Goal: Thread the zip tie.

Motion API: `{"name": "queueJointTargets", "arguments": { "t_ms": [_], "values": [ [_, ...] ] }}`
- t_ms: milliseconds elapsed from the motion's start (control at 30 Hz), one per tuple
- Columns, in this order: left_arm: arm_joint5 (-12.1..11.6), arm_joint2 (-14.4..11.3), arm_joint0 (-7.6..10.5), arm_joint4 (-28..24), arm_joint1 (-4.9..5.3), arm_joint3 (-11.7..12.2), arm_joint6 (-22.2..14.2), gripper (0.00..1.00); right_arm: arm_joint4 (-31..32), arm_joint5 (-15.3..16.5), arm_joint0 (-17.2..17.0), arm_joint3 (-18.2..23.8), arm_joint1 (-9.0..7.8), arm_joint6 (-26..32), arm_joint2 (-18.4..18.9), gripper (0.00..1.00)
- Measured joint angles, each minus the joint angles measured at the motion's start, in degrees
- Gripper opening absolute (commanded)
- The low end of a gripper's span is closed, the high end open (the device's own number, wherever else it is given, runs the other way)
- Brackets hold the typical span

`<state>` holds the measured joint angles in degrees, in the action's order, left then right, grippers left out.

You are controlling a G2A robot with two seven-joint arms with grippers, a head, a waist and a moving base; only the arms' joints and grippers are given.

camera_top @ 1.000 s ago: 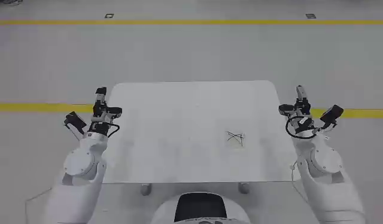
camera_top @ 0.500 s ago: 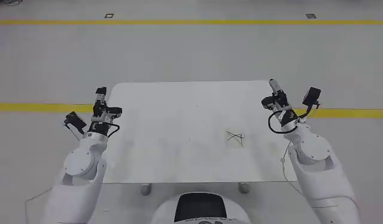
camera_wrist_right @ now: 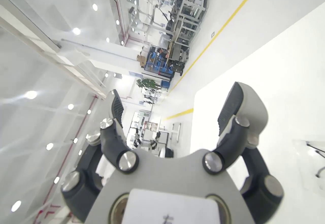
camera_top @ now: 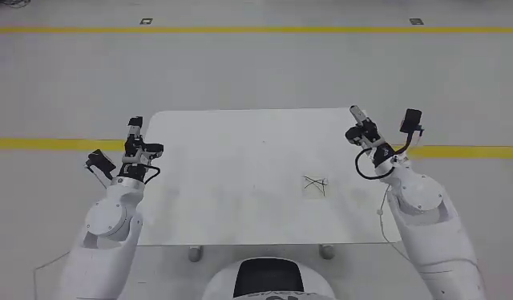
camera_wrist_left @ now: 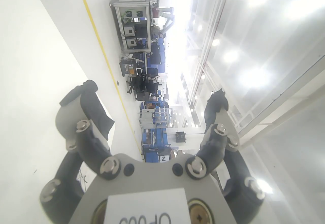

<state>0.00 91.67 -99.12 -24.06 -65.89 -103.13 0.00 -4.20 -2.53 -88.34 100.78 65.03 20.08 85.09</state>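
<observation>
Thin black zip ties [camera_top: 315, 184] lie crossed on the white table [camera_top: 240, 172], right of its middle. My right gripper [camera_top: 356, 115] hangs over the table's right edge, up and to the right of the ties, open and empty; its wrist view shows the spread fingers [camera_wrist_right: 229, 105] above the table corner, with a bit of the black ties [camera_wrist_right: 314, 148] at the picture's edge. My left gripper [camera_top: 135, 126] stays beside the table's left edge, open with nothing between its fingers [camera_wrist_left: 86, 105].
The tabletop carries nothing else but a clear, flat square piece under the ties. Yellow floor lines [camera_top: 256, 30] run behind and beside the table. Workstations and racks [camera_wrist_right: 177, 32] stand far off in the hall.
My right arm has swung inward and forward, from outside the table's right edge to above that edge. The left arm and the zip ties have kept still.
</observation>
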Motion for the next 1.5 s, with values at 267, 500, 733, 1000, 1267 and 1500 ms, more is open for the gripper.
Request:
{"name": "queueJointTargets", "arguments": {
  "t_ms": [267,500,733,1000,1267,1500],
  "values": [
    [0.0,0.0,0.0,0.0,0.0,0.0,0.0,1.0,11.9,-4.4,6.01,-3.93,-0.35,11.24,-6.84,1.0],
    [0.0,0.0,0.0,0.0,0.0,0.0,0.0,1.0,13.38,-4.4,6.43,-4.43,-0.4,12.68,-7.64,1.0],
    [0.0,0.0,0.0,0.0,0.0,0.0,0.0,1.0,13.98,-3.92,7.02,-4.19,-0.58,13.29,-8.18,1.0],
    [0.0,0.0,0.0,0.0,0.0,0.0,0.0,1.0,30.06,0.18,17.88,-10.76,-0.9,26.1,-14.62,1.0],
    [0.0,0.0,0.0,0.0,0.0,0.0,0.0,1.0,37.93,7.34,22.15,-16.06,-0.49,28.51,-20.83,1.0],
    [0.0,0.0,0.0,0.0,0.0,0.0,0.0,1.0,37.84,7.25,22.12,-16.02,-0.5,28.5,-20.76,1.0]
  ]
}}
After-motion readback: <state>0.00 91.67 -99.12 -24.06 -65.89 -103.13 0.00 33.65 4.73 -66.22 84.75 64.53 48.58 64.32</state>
